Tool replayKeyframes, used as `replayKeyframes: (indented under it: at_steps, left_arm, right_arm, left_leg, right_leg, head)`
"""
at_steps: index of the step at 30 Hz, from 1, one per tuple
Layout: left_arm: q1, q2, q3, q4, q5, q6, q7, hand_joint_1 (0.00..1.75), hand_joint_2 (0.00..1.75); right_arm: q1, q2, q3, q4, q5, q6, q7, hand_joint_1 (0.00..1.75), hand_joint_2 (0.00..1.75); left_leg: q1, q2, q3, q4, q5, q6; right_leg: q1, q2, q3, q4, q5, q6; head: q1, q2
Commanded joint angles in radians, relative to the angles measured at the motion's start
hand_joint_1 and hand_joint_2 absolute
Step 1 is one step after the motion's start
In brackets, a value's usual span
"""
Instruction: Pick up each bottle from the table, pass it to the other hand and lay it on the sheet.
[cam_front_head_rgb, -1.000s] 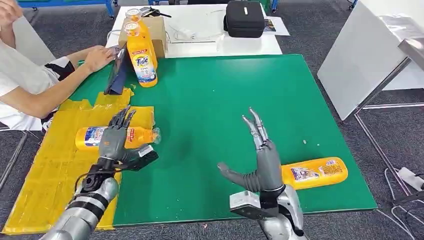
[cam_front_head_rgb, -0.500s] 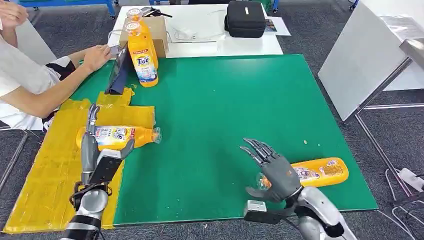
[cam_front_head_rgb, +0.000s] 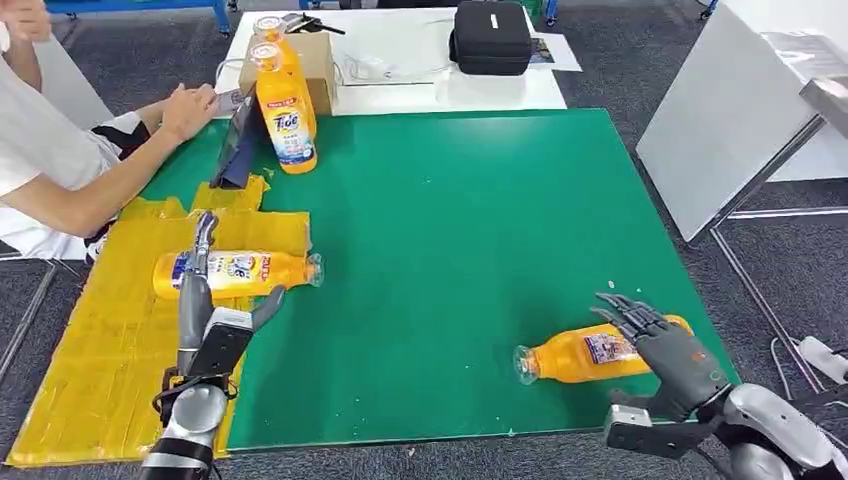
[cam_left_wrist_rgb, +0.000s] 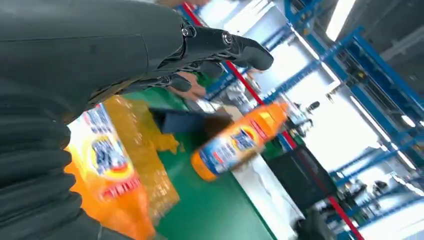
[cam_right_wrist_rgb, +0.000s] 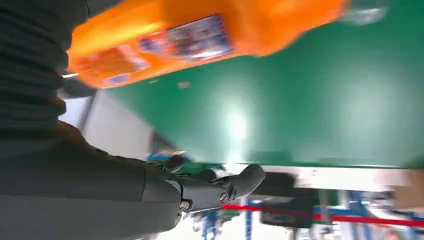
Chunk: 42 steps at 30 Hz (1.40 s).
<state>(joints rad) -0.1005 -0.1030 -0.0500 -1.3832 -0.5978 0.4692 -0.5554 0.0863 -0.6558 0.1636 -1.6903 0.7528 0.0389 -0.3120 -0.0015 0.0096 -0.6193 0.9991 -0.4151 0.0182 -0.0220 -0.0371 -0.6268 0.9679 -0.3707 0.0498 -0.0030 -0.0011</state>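
Note:
An orange bottle (cam_front_head_rgb: 240, 272) lies on its side on the yellow sheet (cam_front_head_rgb: 90, 350). My left hand (cam_front_head_rgb: 207, 305) hovers at its near side with fingers straight and spread, holding nothing; the left wrist view shows that bottle (cam_left_wrist_rgb: 107, 175) just past the hand (cam_left_wrist_rgb: 100, 50). A second orange bottle (cam_front_head_rgb: 580, 355) lies on the green mat (cam_front_head_rgb: 450, 220) near the front right, cap pointing left. My right hand (cam_front_head_rgb: 665, 345) is over its base end, fingers spread, not closed around it. In the right wrist view the bottle (cam_right_wrist_rgb: 200, 35) lies close beside the hand (cam_right_wrist_rgb: 125, 195).
Two upright orange bottles (cam_front_head_rgb: 285, 110) stand at the mat's far left by a cardboard box (cam_front_head_rgb: 318, 62) and a dark tablet (cam_front_head_rgb: 235, 150). A person's hand (cam_front_head_rgb: 190, 105) rests there. A black case (cam_front_head_rgb: 490, 35) sits on the white table; a white board (cam_front_head_rgb: 720, 120) leans at right.
My right hand has swung down and to the right, from upright at mid-mat to over the lying bottle's base end. My left hand has drawn back from the bottle on the sheet.

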Motion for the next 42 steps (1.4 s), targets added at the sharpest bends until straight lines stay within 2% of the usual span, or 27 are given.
replayKeyframes:
  at_steps: [1, 6, 9, 11, 12, 16, 24, 29, 31, 32, 37, 38, 39, 40, 41, 42]
  left_arm:
    - [-0.014, -0.023, -0.065, -0.013, -0.007, -0.001, 0.032, 0.0, 1.75]
    - [-0.017, -0.024, -0.068, -0.004, -0.005, -0.01, 0.033, 0.0, 1.75]
    - [-0.028, -0.025, -0.08, 0.007, 0.005, -0.025, 0.032, 0.0, 1.75]
    - [-0.034, -0.025, -0.084, 0.009, 0.009, -0.027, 0.031, 0.0, 1.75]
    - [-0.036, -0.026, -0.087, 0.01, 0.012, -0.028, 0.03, 0.0, 1.75]
    - [-0.048, -0.025, -0.095, 0.024, 0.027, -0.035, 0.026, 0.0, 1.75]
    - [-0.066, -0.02, -0.106, 0.064, 0.068, -0.044, 0.01, 0.0, 1.75]
    - [-0.069, -0.02, -0.107, 0.078, 0.077, -0.043, 0.005, 0.0, 1.75]
    - [-0.066, -0.02, -0.103, 0.078, 0.086, -0.043, 0.004, 0.0, 1.75]
    - [-0.063, -0.02, -0.101, 0.076, 0.087, -0.043, 0.004, 0.0, 1.75]
    - [-0.058, -0.019, -0.097, 0.071, 0.089, -0.043, 0.005, 0.0, 1.75]
    - [-0.057, -0.02, -0.096, 0.07, 0.089, -0.044, 0.005, 0.0, 1.75]
    - [-0.055, -0.022, -0.093, 0.067, 0.089, -0.044, 0.005, 0.0, 1.75]
    - [-0.054, -0.022, -0.093, 0.067, 0.089, -0.044, 0.005, 0.0, 1.75]
    - [-0.052, -0.023, -0.091, 0.066, 0.089, -0.045, 0.005, 0.0, 1.75]
    - [-0.05, -0.024, -0.089, 0.064, 0.089, -0.045, 0.005, 0.0, 1.75]
  right_arm:
    - [-0.076, 0.151, -0.024, 0.191, 0.206, -0.066, 0.076, 0.0, 1.75]
    - [-0.092, 0.166, -0.004, 0.218, 0.233, -0.064, 0.093, 0.0, 1.75]
    - [-0.163, 0.206, 0.047, 0.339, 0.276, -0.081, 0.106, 0.0, 1.75]
    - [-0.195, 0.221, 0.068, 0.396, 0.288, -0.085, 0.107, 0.0, 1.75]
    - [-0.208, 0.228, 0.076, 0.421, 0.293, -0.091, 0.106, 0.0, 1.75]
    - [-0.27, 0.265, 0.121, 0.541, 0.31, -0.104, 0.105, 0.0, 1.75]
    - [-0.331, 0.193, 0.178, 0.707, 0.29, -0.044, 0.125, 0.0, 1.75]
    - [-0.335, 0.18, 0.189, 0.745, 0.291, -0.039, 0.125, 0.0, 1.75]
    - [-0.334, 0.18, 0.19, 0.748, 0.299, -0.05, 0.145, 0.38, 1.75]
    - [-0.335, 0.186, 0.188, 0.749, 0.304, -0.058, 0.156, 1.38, 1.75]
    - [-0.339, 0.193, 0.188, 0.744, 0.31, -0.064, 0.166, 1.38, 1.75]
    - [-0.338, 0.193, 0.187, 0.741, 0.311, -0.064, 0.168, 1.45, 1.75]
    - [-0.336, 0.195, 0.186, 0.736, 0.315, -0.068, 0.174, 1.61, 1.75]
    - [-0.336, 0.196, 0.186, 0.734, 0.317, -0.069, 0.176, 1.61, 1.75]
    - [-0.335, 0.2, 0.184, 0.729, 0.319, -0.073, 0.179, 1.75, 1.75]
    - [-0.333, 0.205, 0.181, 0.724, 0.322, -0.076, 0.182, 1.73, 1.75]
  left_leg:
    - [0.003, 0.003, 0.006, -0.001, -0.002, -0.001]
    - [0.002, 0.002, 0.006, 0.0, -0.002, -0.002]
    - [0.002, 0.004, 0.004, -0.001, 0.0, -0.001]
    - [0.003, 0.006, 0.008, -0.001, -0.002, -0.001]
    - [0.002, 0.005, 0.005, -0.001, -0.001, -0.001]
    - [0.003, 0.005, 0.009, -0.001, -0.002, -0.002]
    - [0.001, 0.003, 0.004, -0.001, 0.0, 0.0]
    - [0.002, 0.0, 0.007, -0.001, 0.0, 0.0]
    - [0.003, 0.0, 0.01, -0.001, -0.001, -0.001]
    - [0.002, 0.0, 0.01, -0.001, -0.001, -0.001]
    - [0.002, 0.001, 0.011, -0.001, 0.0, -0.001]
    - [0.001, 0.002, 0.009, -0.001, 0.001, 0.0]
    - [0.001, 0.001, 0.009, -0.001, 0.001, 0.001]
    - [0.002, 0.0, 0.01, -0.001, 0.001, 0.001]
    - [0.002, 0.001, 0.009, -0.001, 0.002, 0.002]
    - [0.002, 0.0, 0.01, -0.001, 0.002, 0.001]
  right_leg:
    - [0.002, 0.005, 0.006, -0.003, 0.0, -0.003]
    - [0.002, 0.004, 0.006, -0.001, -0.001, -0.003]
    - [0.002, 0.004, 0.004, -0.003, 0.001, -0.002]
    - [0.003, 0.008, 0.008, -0.003, 0.0, -0.003]
    - [0.002, 0.006, 0.005, -0.003, 0.001, -0.002]
    - [0.003, 0.007, 0.008, -0.003, 0.0, -0.003]
    - [0.001, 0.003, 0.004, -0.001, 0.0, -0.001]
    - [0.002, 0.001, 0.008, -0.002, -0.001, -0.002]
    - [0.002, 0.003, 0.011, -0.002, -0.001, -0.003]
    - [0.002, 0.003, 0.011, -0.002, -0.001, -0.003]
    - [0.002, 0.003, 0.011, -0.002, 0.0, -0.003]
    - [0.001, 0.002, 0.009, -0.002, 0.001, -0.001]
    - [0.001, 0.002, 0.01, -0.002, 0.001, -0.002]
    - [0.001, 0.002, 0.011, -0.003, 0.001, -0.002]
    - [0.001, 0.002, 0.01, -0.002, 0.001, -0.001]
    - [0.001, 0.002, 0.011, -0.002, 0.001, -0.001]
  head:
    - [0.0, 0.0]
    - [0.0, 0.0]
    - [0.0, 0.0]
    - [0.0, 0.0]
    - [0.0, 0.0]
    - [0.0, 0.0]
    - [0.0, 0.0]
    - [0.0, 0.0]
    - [0.0, 0.0]
    - [0.0, 0.0]
    - [0.0, 0.0]
    - [0.0, 0.0]
    - [0.0, 0.0]
    - [0.0, 0.0]
    - [0.0, 0.0]
    - [0.0, 0.0]
